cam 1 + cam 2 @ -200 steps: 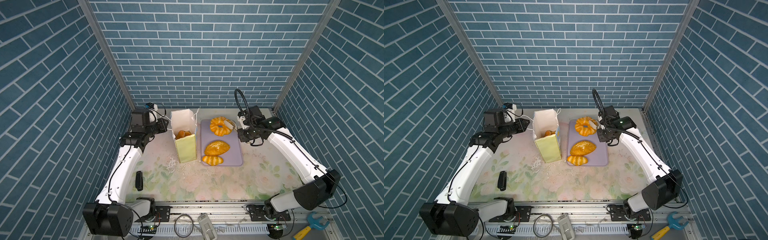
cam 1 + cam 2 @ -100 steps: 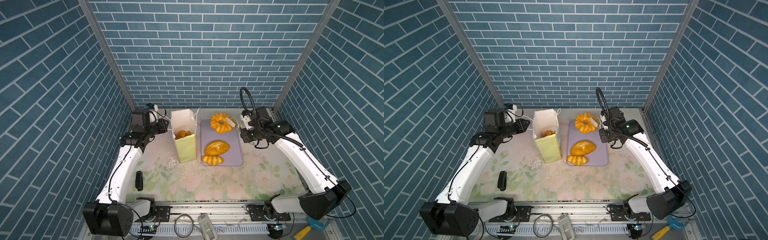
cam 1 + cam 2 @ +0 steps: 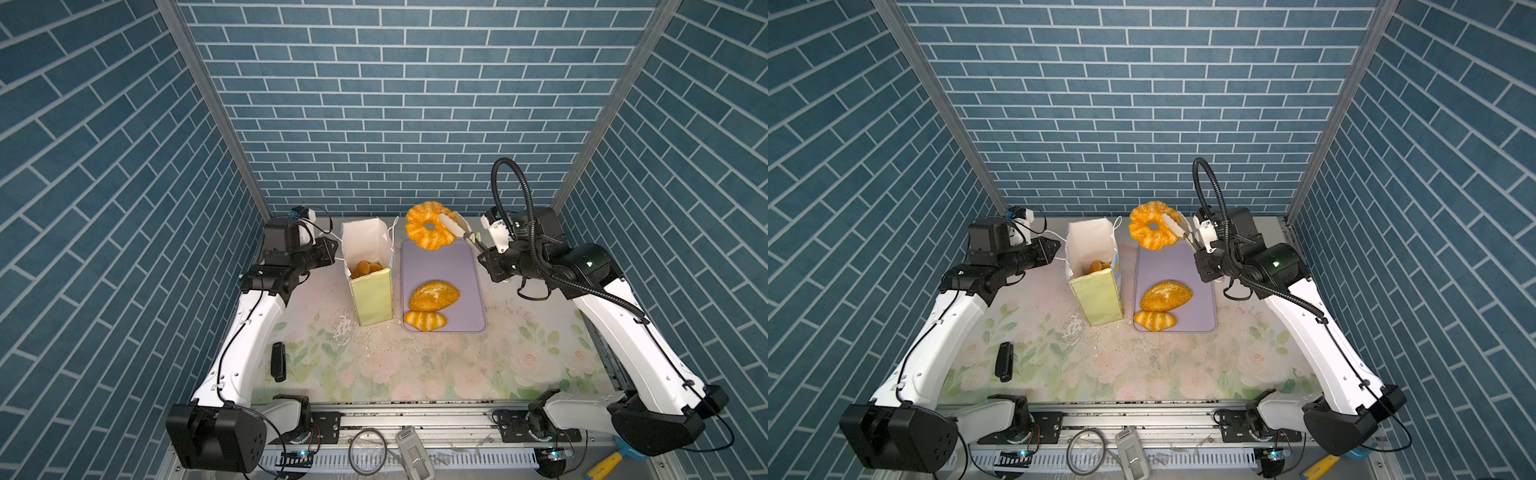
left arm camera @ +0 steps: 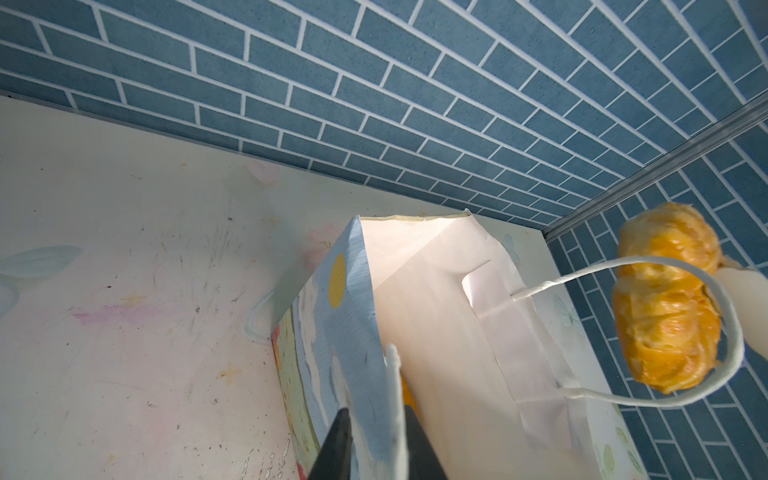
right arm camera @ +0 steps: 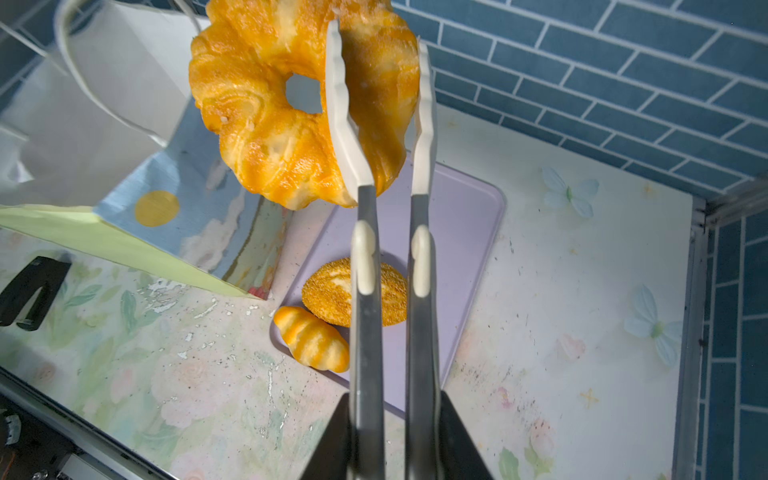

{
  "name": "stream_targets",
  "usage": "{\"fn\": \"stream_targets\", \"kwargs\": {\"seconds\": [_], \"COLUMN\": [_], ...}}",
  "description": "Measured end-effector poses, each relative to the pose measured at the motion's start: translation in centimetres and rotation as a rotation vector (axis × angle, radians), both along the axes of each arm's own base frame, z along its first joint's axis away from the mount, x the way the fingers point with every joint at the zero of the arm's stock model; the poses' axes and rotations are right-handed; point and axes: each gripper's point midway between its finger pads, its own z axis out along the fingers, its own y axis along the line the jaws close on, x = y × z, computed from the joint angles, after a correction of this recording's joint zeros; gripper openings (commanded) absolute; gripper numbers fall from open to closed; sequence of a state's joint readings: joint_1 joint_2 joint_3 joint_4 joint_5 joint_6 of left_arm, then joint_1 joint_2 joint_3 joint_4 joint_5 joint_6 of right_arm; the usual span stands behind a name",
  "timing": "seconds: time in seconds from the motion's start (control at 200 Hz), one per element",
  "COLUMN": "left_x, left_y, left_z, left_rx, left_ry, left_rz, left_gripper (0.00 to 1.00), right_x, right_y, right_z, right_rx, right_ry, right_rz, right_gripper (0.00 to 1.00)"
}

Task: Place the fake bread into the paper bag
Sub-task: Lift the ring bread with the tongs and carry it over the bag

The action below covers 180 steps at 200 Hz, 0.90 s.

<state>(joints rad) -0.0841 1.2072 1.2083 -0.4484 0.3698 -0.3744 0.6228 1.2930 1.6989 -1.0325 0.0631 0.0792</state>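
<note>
Twisted ring (image 3: 432,242) held aloft in the tongs (image 5: 366,332), near the open paper bag (image 3: 372,297).
I had my right gripper (image 5: 392,415) clamped on the tongs, which pinched the ring above the far end of the lilac tray (image 3: 453,266). My left gripper (image 4: 376,415) was part open around the bag's wall. The seeded loaf (image 3: 434,295) and striped roll (image 3: 424,321) lay on the tray, and other pastries (image 3: 365,268) sat inside the bag.

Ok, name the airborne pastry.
The twisted ring, pinched in tongs held by the right gripper; the seeded loaf and striped roll lie on the lilac tray.
</note>
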Motion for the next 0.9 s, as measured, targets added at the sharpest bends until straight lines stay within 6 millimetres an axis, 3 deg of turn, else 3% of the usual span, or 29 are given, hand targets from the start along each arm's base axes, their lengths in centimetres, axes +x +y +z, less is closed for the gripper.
{"fn": "stream_targets", "kwargs": {"seconds": [0.205,0.35,0.48,0.64,0.77,0.9], "left_x": [0.0,0.0,0.0,0.1,0.0,-0.2], "left_y": [-0.1,-0.2,-0.3,-0.3,-0.3,-0.1], "left_z": [-0.3,-0.3,-0.3,-0.3,-0.4,-1.1], "left_rx": [-0.005,-0.008,-0.01,-0.01,-0.006,-0.001], "left_ry": [0.005,0.003,0.002,0.002,0.007,0.029], "left_rz": [-0.003,-0.004,-0.005,-0.005,-0.001,0.005], "left_gripper": [0.22,0.22,0.22,0.22,0.22,0.22], "right_x": [-0.4,-0.5,-0.1,0.8,1.7,2.4], "right_y": [3.2,6.7,10.0,13.1,14.3,14.4], "right_z": [4.7,5.6,4.8,2.3,-0.1,-1.0], "right_rx": [0.015,-0.01,-0.058,-0.153,-0.245,-0.294], "right_ry": [-0.129,-0.178,-0.189,-0.191,-0.182,-0.185], "right_rz": [0.131,0.243,0.326,0.388,0.403,0.393], "right_gripper": [0.16,0.16,0.16,0.18,0.18,0.19]}}
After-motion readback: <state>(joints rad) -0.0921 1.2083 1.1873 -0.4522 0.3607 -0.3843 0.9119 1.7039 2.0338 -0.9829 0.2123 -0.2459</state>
